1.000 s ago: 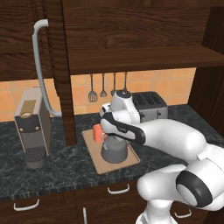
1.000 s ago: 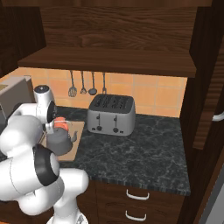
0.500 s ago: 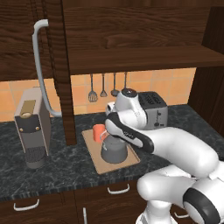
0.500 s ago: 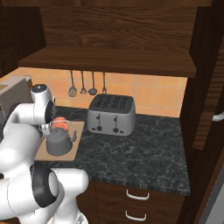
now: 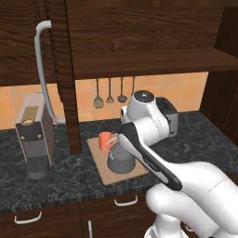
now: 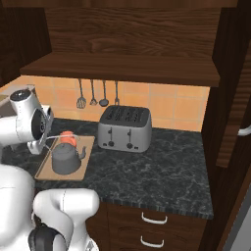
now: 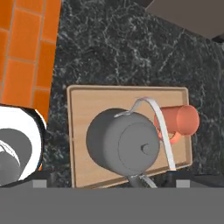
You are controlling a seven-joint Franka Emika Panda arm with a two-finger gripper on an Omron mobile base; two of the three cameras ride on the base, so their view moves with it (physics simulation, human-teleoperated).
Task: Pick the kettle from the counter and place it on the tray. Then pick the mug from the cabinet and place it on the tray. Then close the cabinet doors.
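Observation:
The tan tray point(image 7: 81, 131) lies on the dark marble counter point(image 7: 113, 48). On it stands the dark grey kettle point(image 7: 122, 146), its wire handle arched over the lid. The orange-red mug point(image 7: 179, 120) sits on the tray right beside the kettle, handle toward it. My gripper point(image 7: 112, 183) hangs above both, open and holding nothing. From the base views the kettle point(image 5: 122, 160) is in front of the mug point(image 5: 105, 139), with my hand above them. The cabinet doors stand open: the left door point(image 5: 67, 93) with its bar handle and the right door point(image 6: 235, 98).
A boxy grey toaster point(image 6: 124, 128) stands right of the tray. A coffee machine point(image 5: 33, 135) is at the left, beyond the open door. Utensils point(image 5: 109, 93) hang on the orange tile wall under the cabinet shelf point(image 5: 139, 65). Drawers point(image 6: 154, 220) run below the counter edge.
My gripper opened wide and let go of the mug, which stays on the tray. The hand has since lifted up and away from the tray.

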